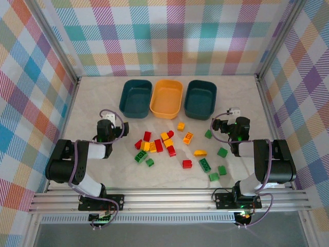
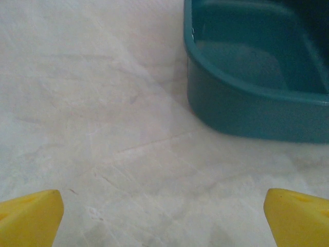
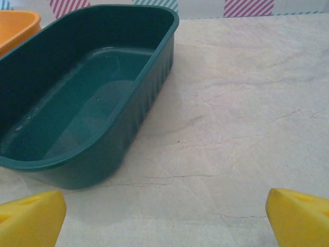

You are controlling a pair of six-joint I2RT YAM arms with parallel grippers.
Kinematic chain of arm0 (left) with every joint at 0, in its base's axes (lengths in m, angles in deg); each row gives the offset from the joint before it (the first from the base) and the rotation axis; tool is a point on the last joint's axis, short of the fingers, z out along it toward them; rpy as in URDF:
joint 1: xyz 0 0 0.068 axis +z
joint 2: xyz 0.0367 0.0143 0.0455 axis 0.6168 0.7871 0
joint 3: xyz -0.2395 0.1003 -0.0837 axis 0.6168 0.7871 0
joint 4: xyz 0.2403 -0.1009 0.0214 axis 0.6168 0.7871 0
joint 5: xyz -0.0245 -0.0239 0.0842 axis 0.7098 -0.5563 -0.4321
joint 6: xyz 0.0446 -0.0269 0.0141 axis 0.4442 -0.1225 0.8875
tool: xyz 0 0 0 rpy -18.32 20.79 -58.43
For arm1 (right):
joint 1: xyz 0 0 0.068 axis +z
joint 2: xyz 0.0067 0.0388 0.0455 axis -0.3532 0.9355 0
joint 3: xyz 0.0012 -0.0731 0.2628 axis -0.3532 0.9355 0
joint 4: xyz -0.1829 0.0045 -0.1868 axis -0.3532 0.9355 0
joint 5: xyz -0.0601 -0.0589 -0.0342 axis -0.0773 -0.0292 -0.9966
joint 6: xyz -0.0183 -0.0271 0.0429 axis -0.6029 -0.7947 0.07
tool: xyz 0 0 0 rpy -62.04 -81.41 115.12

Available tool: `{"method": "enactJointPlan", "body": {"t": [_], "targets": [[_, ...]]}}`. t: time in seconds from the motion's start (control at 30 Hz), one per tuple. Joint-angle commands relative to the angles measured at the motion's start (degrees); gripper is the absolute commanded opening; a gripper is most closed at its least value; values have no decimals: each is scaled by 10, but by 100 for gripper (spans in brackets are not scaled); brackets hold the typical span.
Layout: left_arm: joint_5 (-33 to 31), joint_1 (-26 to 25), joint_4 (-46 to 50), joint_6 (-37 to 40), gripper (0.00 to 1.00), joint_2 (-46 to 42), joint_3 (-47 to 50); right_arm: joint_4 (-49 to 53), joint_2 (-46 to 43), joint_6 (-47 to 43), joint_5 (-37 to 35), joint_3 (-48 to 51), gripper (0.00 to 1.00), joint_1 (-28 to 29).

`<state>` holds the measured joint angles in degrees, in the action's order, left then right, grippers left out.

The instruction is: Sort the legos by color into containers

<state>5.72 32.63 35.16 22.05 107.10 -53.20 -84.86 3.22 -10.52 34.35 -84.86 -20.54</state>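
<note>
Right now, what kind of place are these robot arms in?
Probably a robot practice booth: two arms bolted at the edge of a table, checkered walls closing it in, and toy bricks laid out before three empty tubs.

Smooth, glossy plastic tubs [image 3: 146,92], shiny plastic legos [image 1: 159,145], seemingly matt marble-look tabletop [image 2: 103,128].

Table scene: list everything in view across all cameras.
dark teal tubs: two, teal, far side, flanking the orange one, empty
orange-yellow tub: one, orange-yellow, far centre, empty
red legos: about six, red, loose mid-table
yellow-orange legos: about seven, yellow-orange, loose mid-table
green legos: about seven, green, mid-table, mostly right
table: one, pale marbled
walls: three, plaid, around the table
left gripper: one, yellow-tipped, open, near left teal tub
right gripper: one, yellow-tipped, open, near right teal tub
</note>
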Motion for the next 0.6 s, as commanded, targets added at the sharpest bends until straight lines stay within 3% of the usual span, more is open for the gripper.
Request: {"method": "enactJointPlan", "body": {"t": [0.0, 0.17, 0.27, 0.37, 0.4, 0.47, 0.57], "targets": [[12, -18, 146, 36, 100, -80, -87, 120, -48, -10, -26, -55, 100, 21], [66, -23, 241, -33, 100, -258, -134, 504, -169, 45, -71, -268, 100, 77], [79, -26, 362, -94, 100, -343, -197, 691, -218, 173, -79, -372, 100, 88], [9, -27, 524, -259, 100, -394, -260, 758, -268, 266, -35, -362, 100, 84], [-39, -26, 630, -341, 100, -405, -283, 747, -289, 283, 7, -334, 100, 83], [-116, -25, 736, -442, 100, -424, -286, 727, -322, 285, 95, -292, 99, 85], [-43, -24, 718, -435, 100, -465, -221, 853, -321, 319, 72, -305, 83, 100]]}}
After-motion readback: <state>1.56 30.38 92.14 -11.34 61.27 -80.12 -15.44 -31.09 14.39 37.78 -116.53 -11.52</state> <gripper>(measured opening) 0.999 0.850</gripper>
